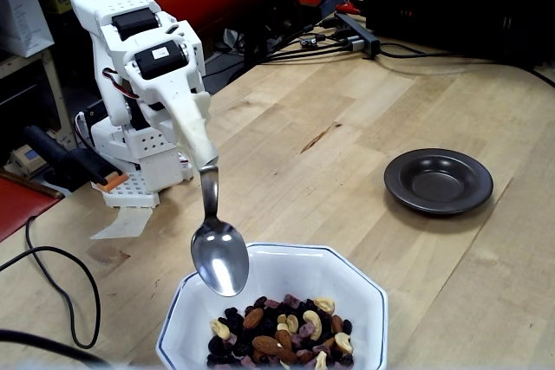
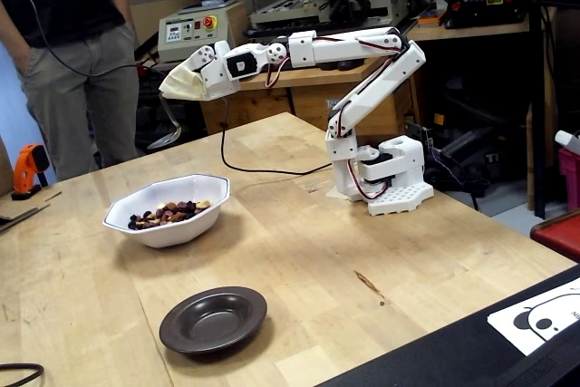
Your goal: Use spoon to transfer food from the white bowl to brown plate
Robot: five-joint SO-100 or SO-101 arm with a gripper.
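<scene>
In a fixed view the pincer (image 2: 186, 86) hangs above the table (image 2: 299, 224), the spoon (image 2: 169, 126) dropping from it. The white bowl (image 2: 168, 210), with the food (image 2: 168, 213) in it, sits below the pincer. The brown plate (image 2: 214, 318) lies nearer the camera, well apart.

Polished mirror-bright metal spoon (image 1: 218, 253) below the matt white plastic gripper (image 1: 198, 146); beneath it glossy glazed white bowl (image 1: 364, 288), glossy dark brown plate (image 1: 438, 181), matt pale wood table (image 1: 347, 110).
</scene>
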